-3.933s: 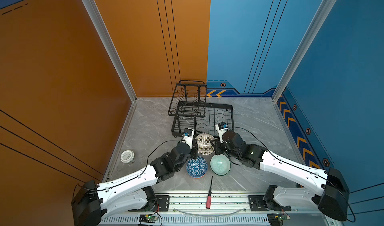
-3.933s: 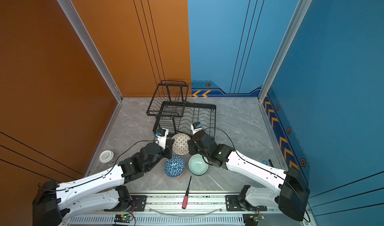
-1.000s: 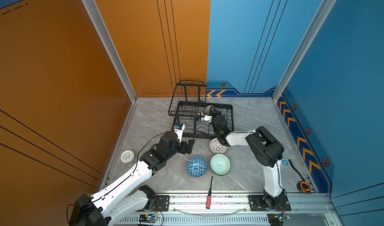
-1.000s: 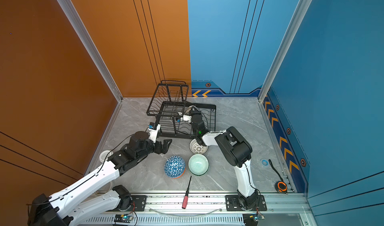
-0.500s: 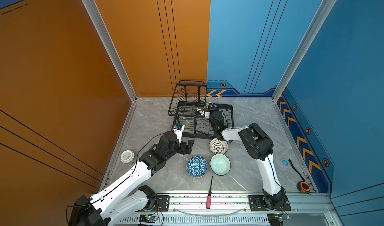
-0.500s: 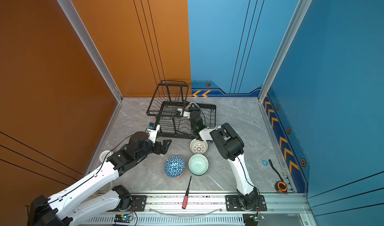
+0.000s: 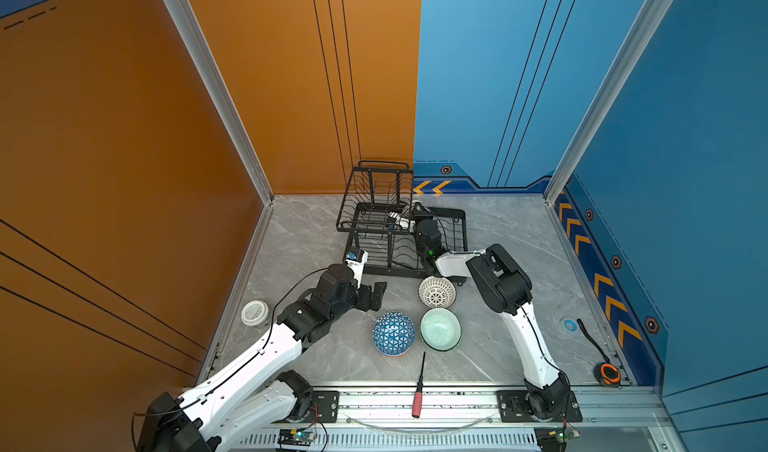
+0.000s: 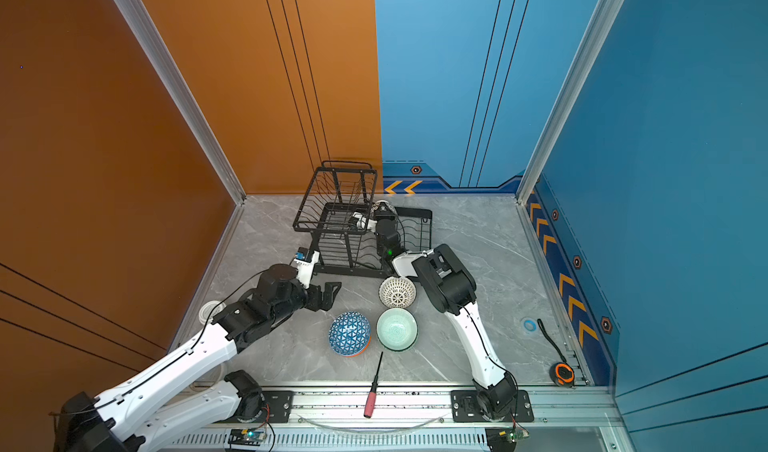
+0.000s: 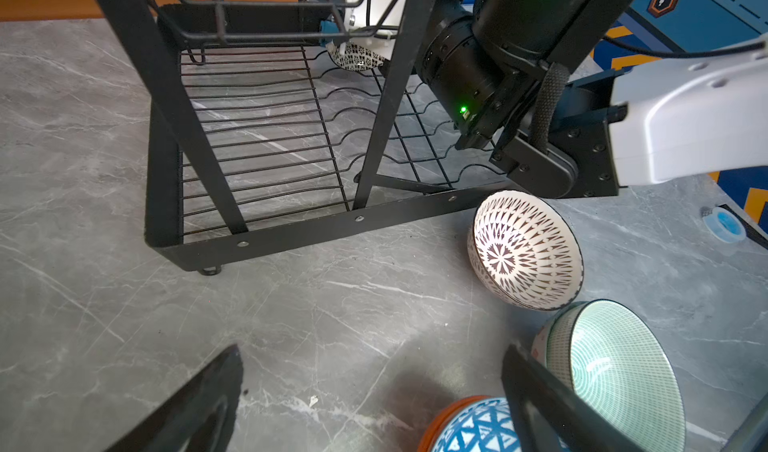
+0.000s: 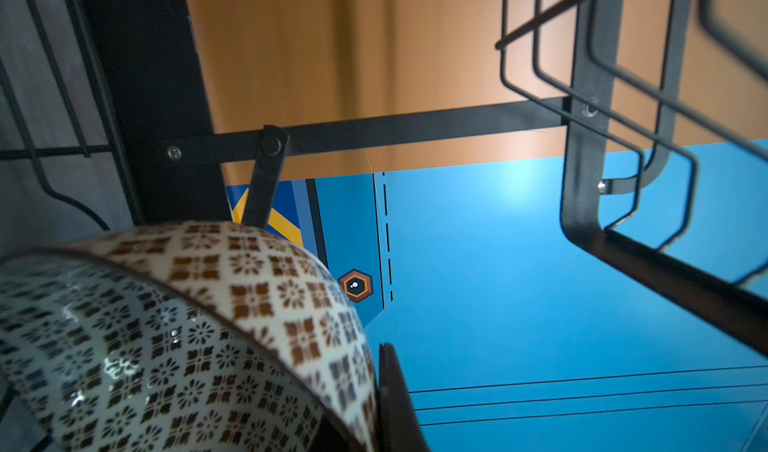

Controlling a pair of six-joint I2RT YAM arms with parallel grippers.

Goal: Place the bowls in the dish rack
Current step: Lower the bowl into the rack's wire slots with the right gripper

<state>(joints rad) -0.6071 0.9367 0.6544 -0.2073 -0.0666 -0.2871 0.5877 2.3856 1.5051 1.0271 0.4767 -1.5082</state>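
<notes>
The black wire dish rack (image 7: 454, 213) (image 8: 417, 211) (image 9: 291, 233) (image 10: 374, 132) stands at the back centre. My right gripper (image 7: 412, 215) (image 8: 380, 216) (image 10: 374, 404) reaches into its lower tray, shut on the rim of a cream bowl with a brown pattern (image 7: 409, 209) (image 8: 384, 209) (image 10: 174, 329) (image 9: 357, 57), held on edge. On the floor in front lie a white lattice bowl (image 7: 436, 292) (image 8: 397, 292) (image 9: 525, 250), a mint bowl (image 7: 440, 328) (image 8: 397, 329) (image 9: 623, 371) and an upright blue triangle bowl (image 7: 393, 333) (image 8: 349, 333) (image 9: 478, 429). My left gripper (image 7: 376, 294) (image 8: 330, 292) (image 9: 374, 387) hovers open and empty, left of them.
A red-handled screwdriver (image 7: 417, 387) (image 8: 372, 387) lies at the front edge. A white lid (image 7: 254, 312) sits by the left wall. A blue tape ring (image 7: 570, 325) and an orange tape measure (image 7: 609, 373) lie at the right. The right arm's elbow (image 7: 498, 279) hangs beside the lattice bowl.
The right gripper has carried the cream bowl from the front of the floor into the rack, and its arm has folded closer. The left gripper has let go and drawn back left.
</notes>
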